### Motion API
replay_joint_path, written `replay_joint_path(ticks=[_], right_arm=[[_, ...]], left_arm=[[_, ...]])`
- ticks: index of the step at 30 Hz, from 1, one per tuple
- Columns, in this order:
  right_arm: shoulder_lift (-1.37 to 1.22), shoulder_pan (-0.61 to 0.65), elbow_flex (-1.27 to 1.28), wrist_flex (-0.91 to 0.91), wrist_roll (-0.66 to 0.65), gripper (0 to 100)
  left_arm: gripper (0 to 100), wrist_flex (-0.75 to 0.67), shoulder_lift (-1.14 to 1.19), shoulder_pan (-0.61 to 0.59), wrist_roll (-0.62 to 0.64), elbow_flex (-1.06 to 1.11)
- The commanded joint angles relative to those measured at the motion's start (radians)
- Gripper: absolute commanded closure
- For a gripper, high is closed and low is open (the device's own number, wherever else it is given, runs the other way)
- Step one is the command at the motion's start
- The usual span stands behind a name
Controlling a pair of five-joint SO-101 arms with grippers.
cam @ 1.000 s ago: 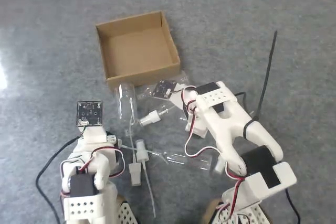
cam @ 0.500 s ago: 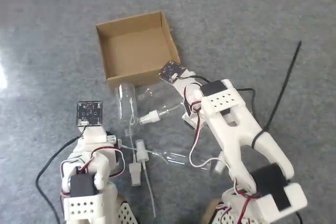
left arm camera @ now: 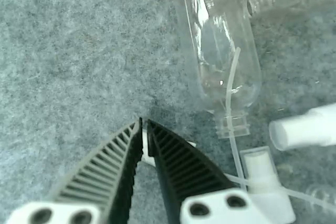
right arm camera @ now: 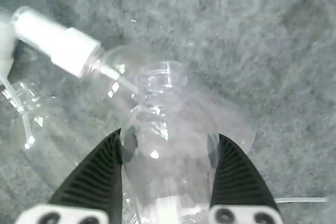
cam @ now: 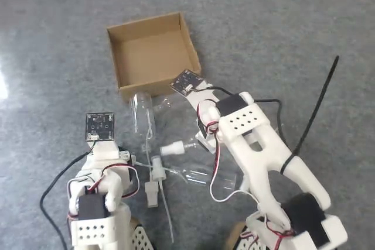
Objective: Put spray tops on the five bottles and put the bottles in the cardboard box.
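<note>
Gripping an uncapped bottle lifted off the table, the right fingers clamp its shoulders; left fingers are pressed together; another bottle looks topped, none sits in the cardboard box

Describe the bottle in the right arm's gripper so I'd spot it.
From the brown cardboard box, come across the grey table to the right gripper. The clear plastic bottle sits between its fingers; unlike the neighbouring bottle with a white spray top, its neck is bare.
</note>
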State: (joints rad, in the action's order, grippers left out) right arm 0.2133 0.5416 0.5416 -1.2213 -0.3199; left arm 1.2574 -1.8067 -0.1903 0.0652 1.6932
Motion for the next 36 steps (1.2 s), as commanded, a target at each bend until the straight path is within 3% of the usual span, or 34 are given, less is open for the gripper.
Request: replay_joint_path(ticks=[1, 16, 36], right_arm=[[0.094, 0.005, -0.003, -0.01, 0.011, 92.2], [0.303, 0.005, 0.107, -0.001, 0.011, 92.2], [0.326, -0.004, 0.103, -0.012, 0.064, 92.2]], left_arm=[[99, 0.006, -0.015, 0.0, -0.008, -0.008], [99, 0.006, -0.015, 0.0, -0.008, -0.008], [99, 0.006, -0.015, 0.0, -0.008, -0.008]])
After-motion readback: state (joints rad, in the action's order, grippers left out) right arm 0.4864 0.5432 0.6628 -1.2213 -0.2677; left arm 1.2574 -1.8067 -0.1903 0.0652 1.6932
